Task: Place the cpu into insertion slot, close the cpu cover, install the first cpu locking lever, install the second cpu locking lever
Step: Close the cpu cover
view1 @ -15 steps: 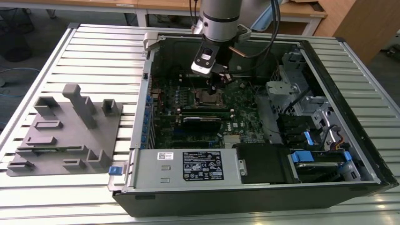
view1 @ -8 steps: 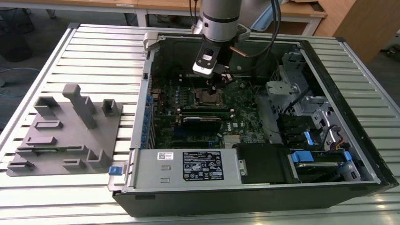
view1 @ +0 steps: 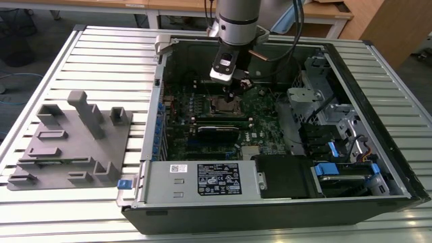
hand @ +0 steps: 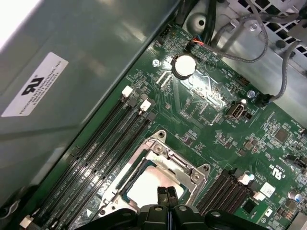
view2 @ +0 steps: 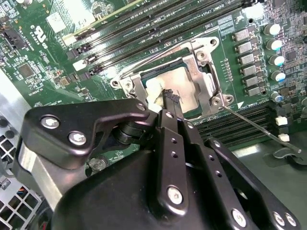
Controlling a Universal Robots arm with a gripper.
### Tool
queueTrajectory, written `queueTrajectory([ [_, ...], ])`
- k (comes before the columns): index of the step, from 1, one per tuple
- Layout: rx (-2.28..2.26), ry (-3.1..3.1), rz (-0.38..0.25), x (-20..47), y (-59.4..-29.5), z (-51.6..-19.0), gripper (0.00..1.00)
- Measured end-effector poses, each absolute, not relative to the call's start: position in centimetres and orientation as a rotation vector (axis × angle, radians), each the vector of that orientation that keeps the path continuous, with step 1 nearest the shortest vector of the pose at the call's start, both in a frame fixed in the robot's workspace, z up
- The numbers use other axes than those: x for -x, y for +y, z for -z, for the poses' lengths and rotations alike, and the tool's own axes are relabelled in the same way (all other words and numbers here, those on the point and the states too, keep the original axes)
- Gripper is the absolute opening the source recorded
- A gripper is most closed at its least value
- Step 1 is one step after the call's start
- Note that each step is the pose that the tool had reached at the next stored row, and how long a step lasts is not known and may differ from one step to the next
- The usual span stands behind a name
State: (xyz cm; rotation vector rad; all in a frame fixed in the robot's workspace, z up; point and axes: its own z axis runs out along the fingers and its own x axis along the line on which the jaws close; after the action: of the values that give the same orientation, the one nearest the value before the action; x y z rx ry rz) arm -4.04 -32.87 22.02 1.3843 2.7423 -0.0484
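Open computer case [view1: 270, 215] lies on a slatted metal worktop [view1: 101, 55], and the arm reaches down into it from the far edge. The gripper [view1: 233, 95] hangs over the insertion slot [view1: 226, 105], near the middle of the motherboard [view1: 263, 131].

In both wrist views the fingers [hand: 162, 195] are pressed together with nothing between them. Their tips are over the cpu [view2: 189, 86] [hand: 144, 184]; contact cannot be confirmed. The cpu is seated in the slot, and the cpu cover [view2: 205, 76] [hand: 165, 152] lies flat around it, the chip showing through its window.

- One wire lever [view2: 259, 125] sticks out from a socket corner, across the neighbouring memory slots [view2: 240, 125].
- A second wire lever [view2: 153, 60] runs along the opposite side of the socket. Whether it is latched cannot be told.

Obstructions:
- Memory slots [hand: 105, 148] flank the socket closely on two sides.
- A row of capacitors [view2: 274, 45] stands just beside a third side.
- A grey metal panel [hand: 72, 72] rises beyond one slot bank.
- Cables [hand: 249, 43] hang past the coin battery [hand: 182, 66].

Within the case, the power supply [view1: 202, 179] occupies the near edge and the drive cage [view1: 307, 96] the exterior view's right. Open room lies directly above the socket.

A grey fixture block [view1: 68, 142] sits well apart, at the worktop edge on the exterior view's left
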Motion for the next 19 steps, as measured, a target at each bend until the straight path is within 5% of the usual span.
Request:
queueTrajectory([
  [19,-0.947,2.915,0.04,4.04,-32.87,-21.76,0.11],
])
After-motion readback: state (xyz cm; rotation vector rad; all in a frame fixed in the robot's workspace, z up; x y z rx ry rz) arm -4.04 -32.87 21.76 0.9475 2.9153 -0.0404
